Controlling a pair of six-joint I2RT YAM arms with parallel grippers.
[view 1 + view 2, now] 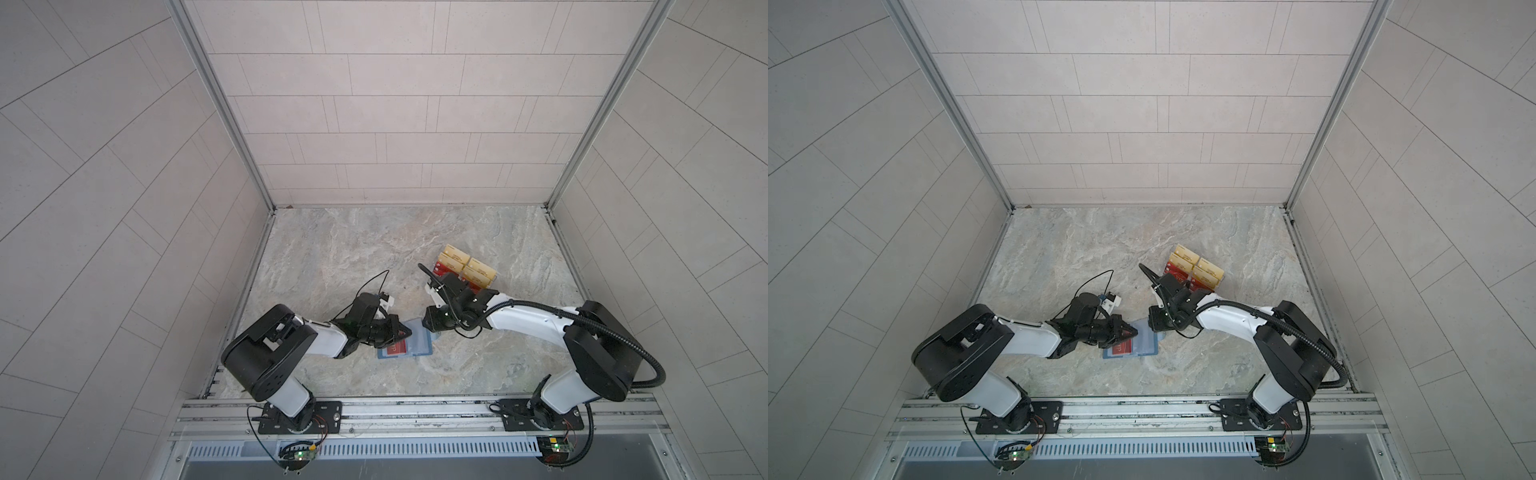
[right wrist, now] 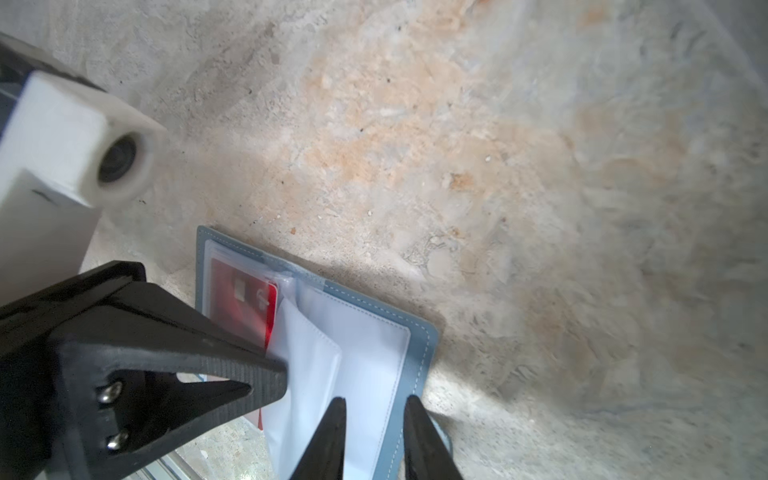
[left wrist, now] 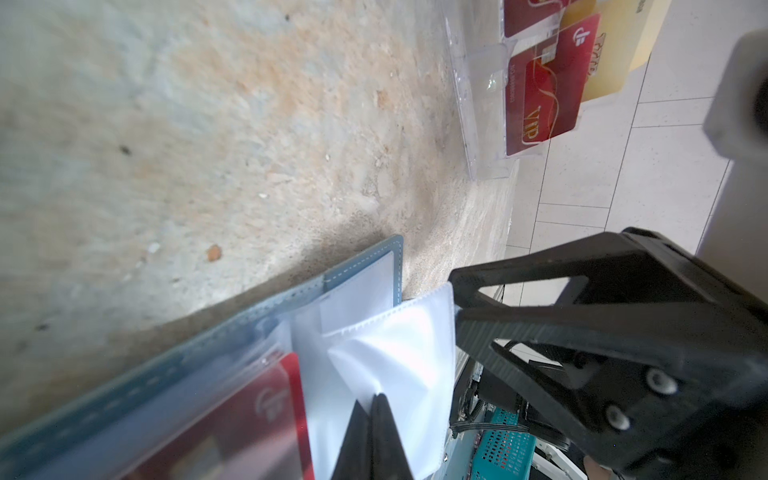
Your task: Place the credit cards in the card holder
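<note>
The slate-blue card holder (image 1: 419, 348) (image 1: 1145, 345) lies open on the marble table between both arms. One red credit card (image 2: 243, 297) (image 3: 249, 415) sits in a clear sleeve on its left half. My left gripper (image 3: 376, 400) (image 1: 409, 332) is shut, pinching a loose clear sleeve (image 3: 395, 349) and lifting it off the holder. My right gripper (image 2: 376, 402) (image 1: 426, 326) stands open at the holder's right edge, one fingertip over the pale sleeve and one over the blue border. More red credit cards (image 3: 540, 104) (image 1: 445, 269) stand in the clear rack.
A clear acrylic tiered rack (image 3: 478, 104) with gold-yellow cards (image 1: 478, 270) stands behind the right arm, toward the back right. The booth's tiled walls close the table on three sides. The arm bases sit on a metal rail (image 1: 415, 409) at the front.
</note>
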